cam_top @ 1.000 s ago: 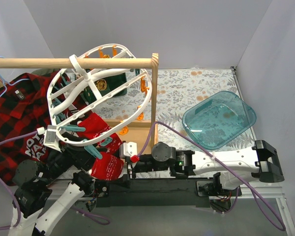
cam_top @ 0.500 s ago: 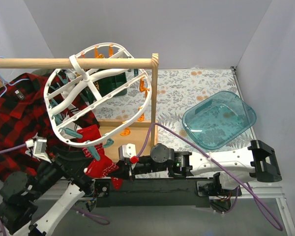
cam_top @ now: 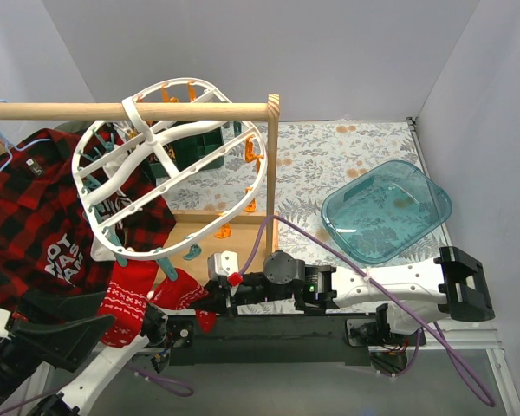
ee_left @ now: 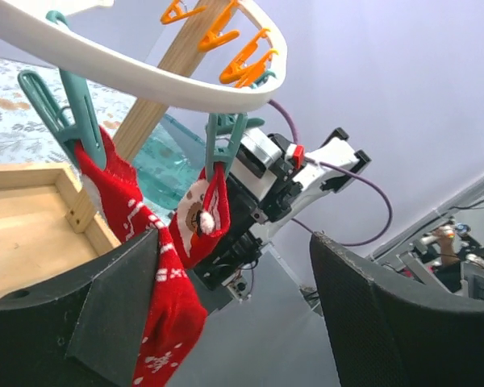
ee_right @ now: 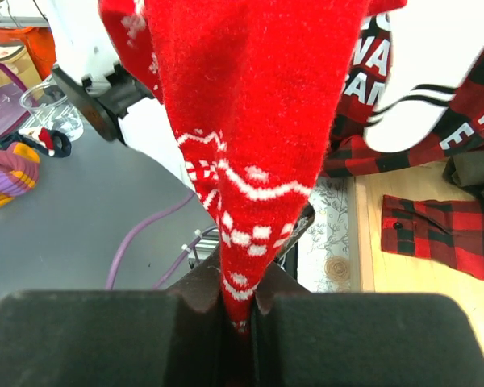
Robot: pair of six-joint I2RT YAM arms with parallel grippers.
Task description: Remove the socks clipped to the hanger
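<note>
The white oval hanger (cam_top: 175, 165) hangs from the wooden rail (cam_top: 130, 111). Two red socks dangle from teal clips on its near rim: a long snowflake one (cam_top: 126, 302) (ee_left: 157, 274) and a shorter one (cam_top: 184, 290) (ee_left: 202, 222). A dark green bin stands on the table behind the hanger. My right gripper (cam_top: 213, 293) (ee_right: 240, 310) is shut on the toe of a red sock (ee_right: 258, 121), which stretches up from it. My left gripper (cam_top: 107, 310) (ee_left: 234, 314) is open at the lower left, and the long sock hangs against its left finger (ee_left: 64, 322).
A red-and-black plaid shirt (cam_top: 26, 217) hangs on the left of the rail. The stand's upright post (cam_top: 272, 165) and wooden base (cam_top: 199, 227) stand mid-table. A teal bin (cam_top: 386, 208) sits at the right on the floral cloth.
My right gripper has shut on a red sock's toe. The left arm has pulled back to the left from the hanger; the long sock hangs against its left finger.
</note>
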